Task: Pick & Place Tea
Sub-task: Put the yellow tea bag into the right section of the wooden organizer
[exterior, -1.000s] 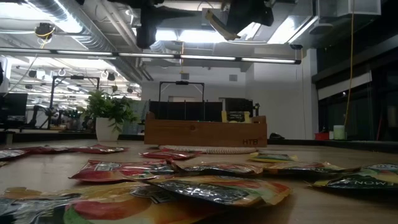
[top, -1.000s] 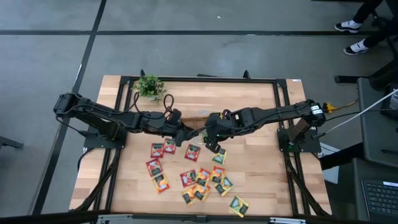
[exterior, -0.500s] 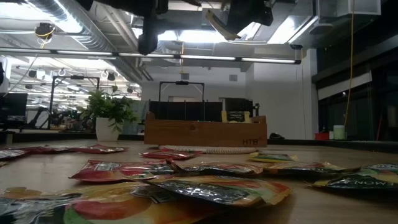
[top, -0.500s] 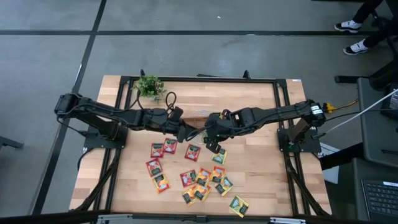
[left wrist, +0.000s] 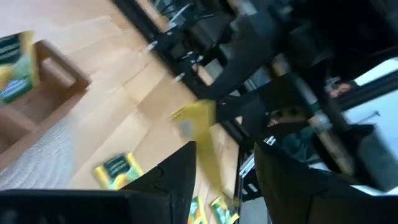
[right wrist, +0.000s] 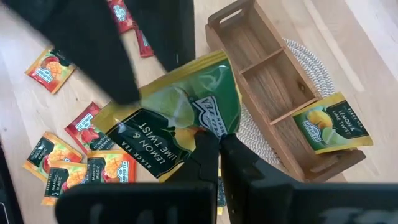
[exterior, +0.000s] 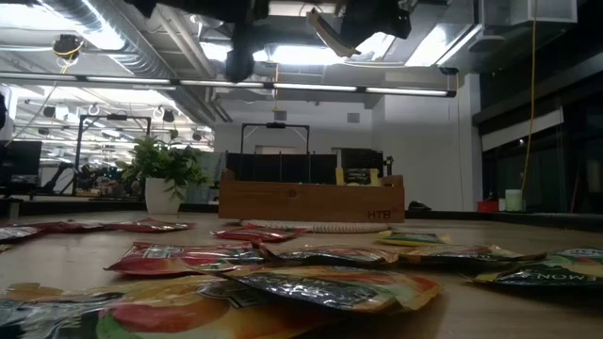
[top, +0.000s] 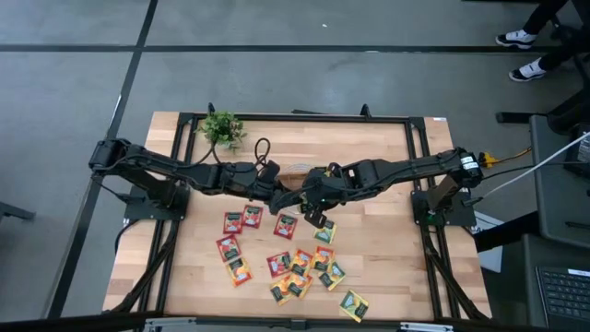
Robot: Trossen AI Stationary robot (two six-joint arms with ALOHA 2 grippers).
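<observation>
My right gripper [right wrist: 219, 155] is shut on a yellow-green tea sachet [right wrist: 180, 121], held high over the table's middle [top: 313, 201]. The sachet also shows at the top of the low view [exterior: 325, 33]. My left gripper [left wrist: 227, 180] is open and empty. It hangs close to the left of the right gripper [top: 275, 187], facing the held sachet [left wrist: 199, 118]. Several red, orange and yellow-green sachets [top: 290, 263] lie flat on the near half of the table. One yellow-green sachet [right wrist: 329, 124] stands in an end compartment of the wooden tray [right wrist: 273, 81]. My right gripper pinches the yellow-green sachet between its two fingers at one edge [right wrist: 208, 134]. The sachet is lifted clear of the table, and its printed face spreads out beyond the fingertips. In the low view it hangs tilted, high above the tray.
The long wooden tray [exterior: 311, 200] sits on a round woven mat [right wrist: 258, 134] at the table's middle, mostly under both arms in the high view. A small potted plant [top: 221, 127] stands near the far left edge. A person's feet [top: 525, 51] show on the floor beyond the table.
My left arm has moved toward the table's right, closer to the right gripper and the tray. The right gripper and its sachet have stayed where they were.
</observation>
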